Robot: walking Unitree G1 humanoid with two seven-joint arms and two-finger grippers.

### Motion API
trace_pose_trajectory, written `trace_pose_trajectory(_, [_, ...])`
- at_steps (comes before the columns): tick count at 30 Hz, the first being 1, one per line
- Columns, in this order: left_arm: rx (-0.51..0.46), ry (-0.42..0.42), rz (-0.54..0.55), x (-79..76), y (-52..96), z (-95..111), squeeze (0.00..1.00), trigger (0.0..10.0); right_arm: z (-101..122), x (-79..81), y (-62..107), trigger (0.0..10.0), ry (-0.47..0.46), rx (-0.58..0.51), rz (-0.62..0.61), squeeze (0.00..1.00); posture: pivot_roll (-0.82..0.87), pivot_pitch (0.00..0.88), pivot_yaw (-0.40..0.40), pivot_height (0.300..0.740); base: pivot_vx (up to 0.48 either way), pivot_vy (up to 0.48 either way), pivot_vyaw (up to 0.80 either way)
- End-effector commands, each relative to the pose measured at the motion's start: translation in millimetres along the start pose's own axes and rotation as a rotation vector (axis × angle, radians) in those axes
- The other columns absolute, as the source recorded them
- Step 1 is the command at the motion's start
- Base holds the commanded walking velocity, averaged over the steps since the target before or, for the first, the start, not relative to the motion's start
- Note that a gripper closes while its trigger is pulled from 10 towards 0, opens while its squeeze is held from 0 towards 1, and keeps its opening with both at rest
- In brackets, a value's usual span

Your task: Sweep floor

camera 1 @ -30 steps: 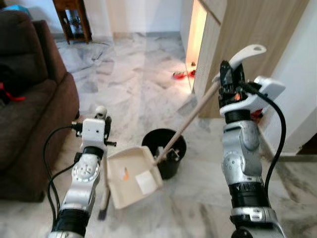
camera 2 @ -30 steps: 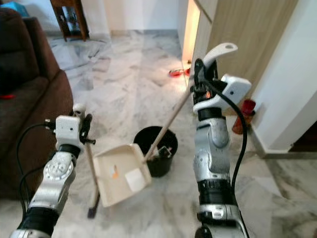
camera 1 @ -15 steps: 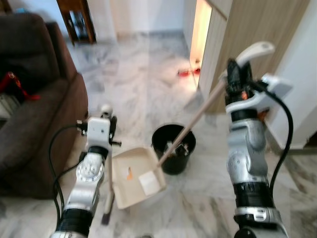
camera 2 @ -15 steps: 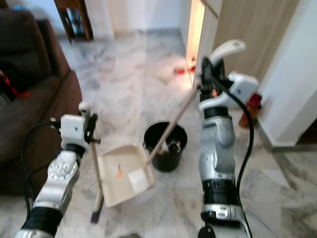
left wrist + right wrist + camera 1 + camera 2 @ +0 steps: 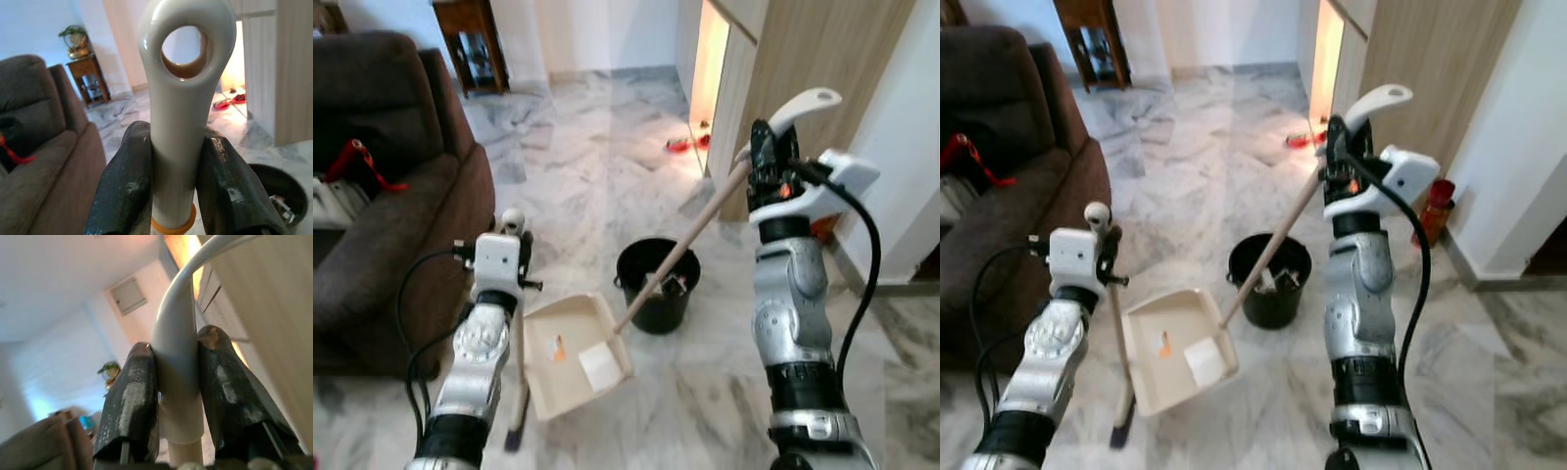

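A dark brown fabric sofa borders the grey-veined marble floor, with a tall wood-panelled cabinet opposite and a round black plastic bin between the arms. Half a second on, the head camera has steadied and sharpened; the bin and pan sit much where they were. The right gripper is clamped on the white curved grip of the long wooden-handled cream dustpan, whose tray is held tilted above the floor just beside the bin, holding a white paper scrap and an orange bit. The left gripper is closed around the white looped handle of the upright wooden broom, its bristles on the floor beside the tray
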State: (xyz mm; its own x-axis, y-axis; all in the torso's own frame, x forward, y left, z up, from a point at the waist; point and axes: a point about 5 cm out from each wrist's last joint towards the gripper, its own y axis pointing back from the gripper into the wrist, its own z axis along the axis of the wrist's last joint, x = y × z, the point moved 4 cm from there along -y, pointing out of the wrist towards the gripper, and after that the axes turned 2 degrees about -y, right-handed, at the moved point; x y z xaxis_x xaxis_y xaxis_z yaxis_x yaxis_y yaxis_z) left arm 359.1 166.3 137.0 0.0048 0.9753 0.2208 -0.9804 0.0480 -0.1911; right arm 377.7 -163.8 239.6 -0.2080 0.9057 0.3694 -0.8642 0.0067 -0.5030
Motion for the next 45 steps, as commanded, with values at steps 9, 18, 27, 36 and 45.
trace_pose_trajectory(9, [-0.058, -0.005, 0.024, 7.6, -4.7, 14.8, 0.00, 10.0, 15.6, 14.7, -7.9, 10.0, -0.026, -0.073, 0.037, 0.00, 0.07, 0.000, 0.049, 0.740, 0.385, 0.000, 0.00])
trace_pose_trajectory(18, [-0.060, -0.005, 0.023, 7.8, -4.8, 15.0, 0.00, 10.0, 16.1, 15.3, -8.5, 10.0, -0.030, -0.074, 0.038, 0.00, 0.07, 0.000, 0.048, 0.740, 0.402, 0.000, 0.00])
trace_pose_trajectory(27, [-0.061, -0.003, 0.025, 7.4, -5.1, 15.2, 0.00, 10.0, 15.5, 15.6, -9.0, 10.0, -0.037, -0.069, 0.043, 0.00, 0.07, 0.000, 0.046, 0.740, 0.407, 0.000, 0.00])
trace_pose_trajectory(36, [-0.063, -0.003, 0.027, 7.2, -5.7, 16.0, 0.00, 10.0, 14.9, 17.6, -9.5, 10.0, -0.040, -0.066, 0.054, 0.00, 0.07, 0.000, 0.042, 0.740, 0.409, 0.000, 0.00])
trace_pose_trajectory(45, [-0.061, -0.005, 0.029, 7.9, -5.8, 16.1, 0.00, 10.0, 14.9, 18.2, -9.8, 10.0, -0.044, -0.064, 0.056, 0.00, 0.07, 0.012, 0.041, 0.740, 0.410, 0.000, 0.00])
